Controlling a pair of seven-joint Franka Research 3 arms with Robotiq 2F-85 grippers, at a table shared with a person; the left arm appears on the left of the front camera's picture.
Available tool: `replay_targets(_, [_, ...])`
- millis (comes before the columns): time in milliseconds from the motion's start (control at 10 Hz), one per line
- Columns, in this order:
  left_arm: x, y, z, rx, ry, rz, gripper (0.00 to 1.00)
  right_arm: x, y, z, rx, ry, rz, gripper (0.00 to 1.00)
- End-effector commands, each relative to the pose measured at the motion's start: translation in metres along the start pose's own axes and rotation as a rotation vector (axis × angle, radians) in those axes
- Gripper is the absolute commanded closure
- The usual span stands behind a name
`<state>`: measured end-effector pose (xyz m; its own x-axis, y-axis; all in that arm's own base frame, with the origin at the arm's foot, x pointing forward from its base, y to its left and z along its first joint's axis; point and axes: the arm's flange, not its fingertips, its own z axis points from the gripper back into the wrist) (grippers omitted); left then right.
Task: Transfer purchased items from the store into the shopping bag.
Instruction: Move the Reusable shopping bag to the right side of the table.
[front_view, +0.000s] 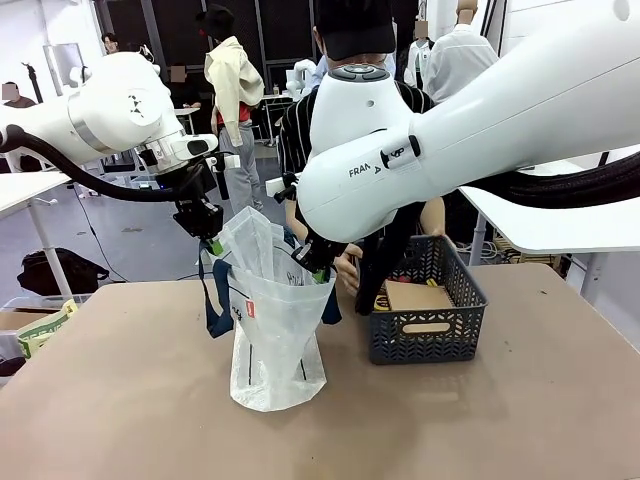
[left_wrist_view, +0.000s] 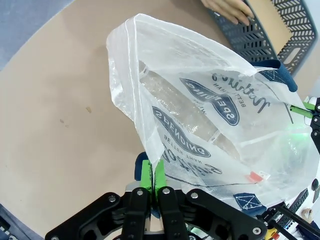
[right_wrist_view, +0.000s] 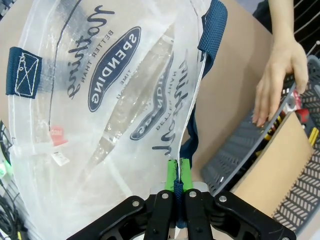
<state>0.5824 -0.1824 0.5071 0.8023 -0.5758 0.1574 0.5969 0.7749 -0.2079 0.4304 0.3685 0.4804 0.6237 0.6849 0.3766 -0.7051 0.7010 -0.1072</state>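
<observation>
- Shopping bag (front_view: 275, 320) stands upright on the counter (front_view: 110, 400), a little left of centre. It is thin translucent film, so I judge it light, floppy and slippery. It will likely sag shut unless its rim is held at two opposite points.
- Left fingers (front_view: 214, 244) are clenched on the bag's left rim. In the left wrist view the green pads (left_wrist_view: 147, 175) pinch a single fold of film near a navy handle (front_view: 214, 300).
- Between the two grips the mouth is pulled open and faces upward. The film looks wrinkled rather than taut, so a harder pull might slip it out of the pads.
- Right fingers (front_view: 319, 273) are clamped on the opposite rim. The right wrist view shows the film edge nipped between them, just beside the other strap (right_wrist_view: 212, 25).
- Person's hand (front_view: 347, 268) rests on the left rim of the basket (front_view: 425, 345), just right of the bag.
- Inside the basket lies a flat tan cardboard piece (front_view: 415, 298). It looks stiff and light, easiest taken by an edge, and is well clear of both sets of fingers.
</observation>
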Motion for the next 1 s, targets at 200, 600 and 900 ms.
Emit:
replay_targets(200, [-0.0019,0.0003,0.0019,0.001,-0.007,0.005,1.00,-0.0006,-0.0002,0.0009,-0.002,-0.001,0.000,1.00])
replay_targets(600, [-0.0019,0.0003,0.0019,0.001,-0.007,0.005,1.00,-0.0006,-0.0002,0.0009,-0.002,-0.001,0.000,1.00])
replay_targets(900, [-0.0019,0.0003,0.0019,0.001,-0.007,0.005,1.00,-0.0006,-0.0002,0.0009,-0.002,-0.001,0.000,1.00])
